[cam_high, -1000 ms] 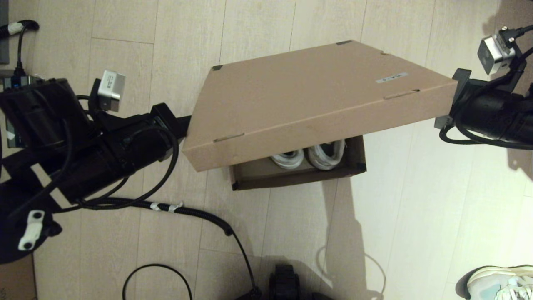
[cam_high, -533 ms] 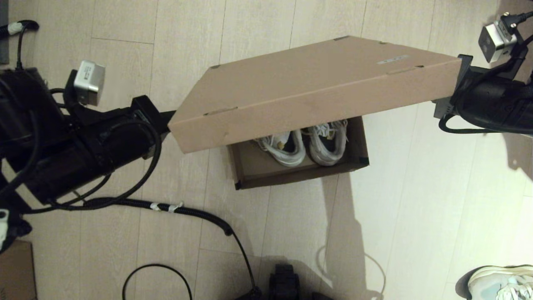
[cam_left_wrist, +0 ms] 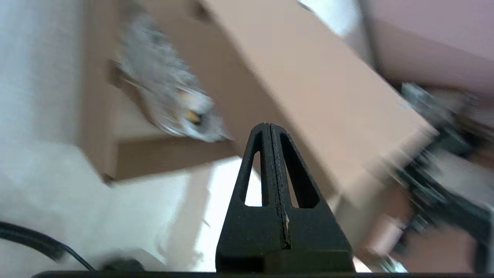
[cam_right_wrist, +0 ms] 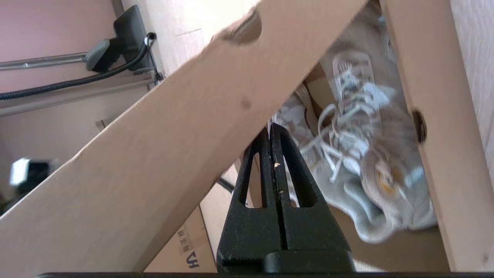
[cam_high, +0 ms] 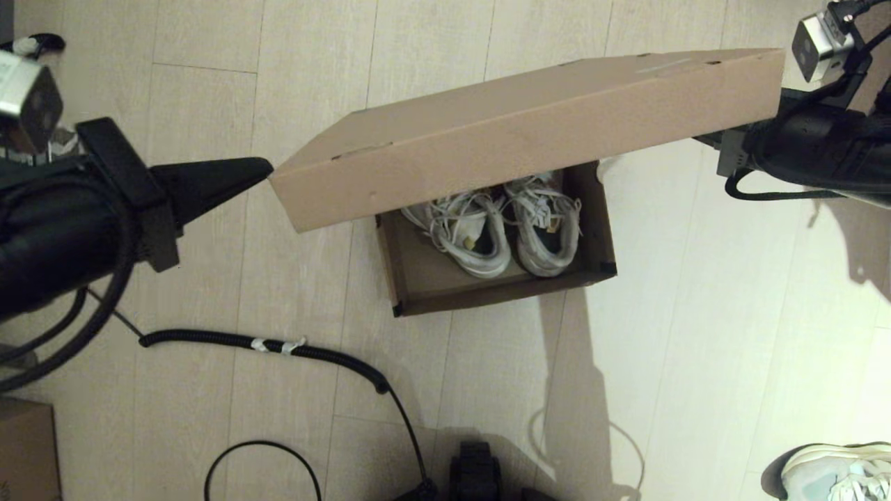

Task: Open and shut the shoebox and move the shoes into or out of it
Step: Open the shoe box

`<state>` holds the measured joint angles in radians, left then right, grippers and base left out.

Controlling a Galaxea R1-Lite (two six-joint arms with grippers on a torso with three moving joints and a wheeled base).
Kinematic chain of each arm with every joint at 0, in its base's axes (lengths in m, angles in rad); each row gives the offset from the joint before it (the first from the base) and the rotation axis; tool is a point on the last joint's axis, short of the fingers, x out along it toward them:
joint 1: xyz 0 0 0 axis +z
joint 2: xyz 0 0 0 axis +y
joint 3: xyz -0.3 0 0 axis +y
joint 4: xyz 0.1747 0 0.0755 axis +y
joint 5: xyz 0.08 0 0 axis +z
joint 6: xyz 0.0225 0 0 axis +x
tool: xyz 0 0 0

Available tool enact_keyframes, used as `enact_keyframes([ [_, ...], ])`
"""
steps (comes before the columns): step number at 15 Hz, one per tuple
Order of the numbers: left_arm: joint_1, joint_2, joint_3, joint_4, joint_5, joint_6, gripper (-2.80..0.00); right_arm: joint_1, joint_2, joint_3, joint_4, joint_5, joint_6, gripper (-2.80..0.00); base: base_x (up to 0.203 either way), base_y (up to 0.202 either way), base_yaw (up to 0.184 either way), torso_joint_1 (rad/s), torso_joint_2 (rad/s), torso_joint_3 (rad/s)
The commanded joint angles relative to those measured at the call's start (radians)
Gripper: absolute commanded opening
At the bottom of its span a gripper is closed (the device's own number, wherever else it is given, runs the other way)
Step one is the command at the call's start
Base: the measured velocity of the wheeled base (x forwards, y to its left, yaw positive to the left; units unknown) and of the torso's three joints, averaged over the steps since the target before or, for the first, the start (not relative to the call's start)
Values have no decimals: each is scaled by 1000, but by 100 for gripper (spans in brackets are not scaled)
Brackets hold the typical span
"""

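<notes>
The shoebox (cam_high: 498, 278) sits on the pale wood floor (cam_high: 661, 334) in the middle of the scene, its brown cardboard tray open toward the viewer, with black tape at the near corners. Its lid (cam_high: 529, 132) is tilted up on the far side, near edge lifted, slanting from lower left to upper right above the tray. Inside the tray the shoes (cam_high: 501, 223) lie side by side, white mesh with loose white laces and thick soles, toes toward the far wall; a small yellow accent shows on each.

The right gripper (cam_right_wrist: 272, 129) is at the lid's right end. In the head view its tips are hidden behind the cardboard; the right wrist view shows its jaws pressed together, their tip at the underside of the lid's edge, with no cardboard visibly between them.

The left gripper (cam_high: 261, 167) is at the left, its tip just beside the lid's left corner; whether it touches cannot be told. Its jaws are together and hold nothing.

A black cable (cam_high: 278, 346) lies on the floor near the robot's left side. Another whitish sneaker (cam_high: 835, 470) lies at the near right corner, and a brown carton (cam_high: 24, 449) shows at the near left edge.
</notes>
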<state>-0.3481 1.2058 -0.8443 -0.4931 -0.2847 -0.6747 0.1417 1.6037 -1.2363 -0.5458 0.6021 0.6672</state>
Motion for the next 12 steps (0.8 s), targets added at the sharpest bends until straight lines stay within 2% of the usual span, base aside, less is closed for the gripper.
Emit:
enact_keyframes([
  [1, -17, -112, 5, 19, -27, -9, -280, 2, 32, -40, -1, 4, 4, -280, 0, 0, 0, 0, 0, 0],
  [4, -95, -188, 72, 54, -67, -14, -280, 15, 77, -120, 23, 2, 5, -280, 0, 0, 0, 0, 0, 0],
  [7, -130, -178, 121, 56, -124, -14, -280, 25, 143, -260, 89, -11, 4, -280, 0, 0, 0, 0, 0, 0],
  [9, -135, -163, 125, 55, -156, -14, -280, 35, 195, -371, 135, -27, 1, -280, 0, 0, 0, 0, 0, 0],
  [12, -132, -79, 105, 18, -156, -7, -280, 57, 262, -512, 201, -33, 0, -280, 0, 0, 0, 0, 0, 0],
])
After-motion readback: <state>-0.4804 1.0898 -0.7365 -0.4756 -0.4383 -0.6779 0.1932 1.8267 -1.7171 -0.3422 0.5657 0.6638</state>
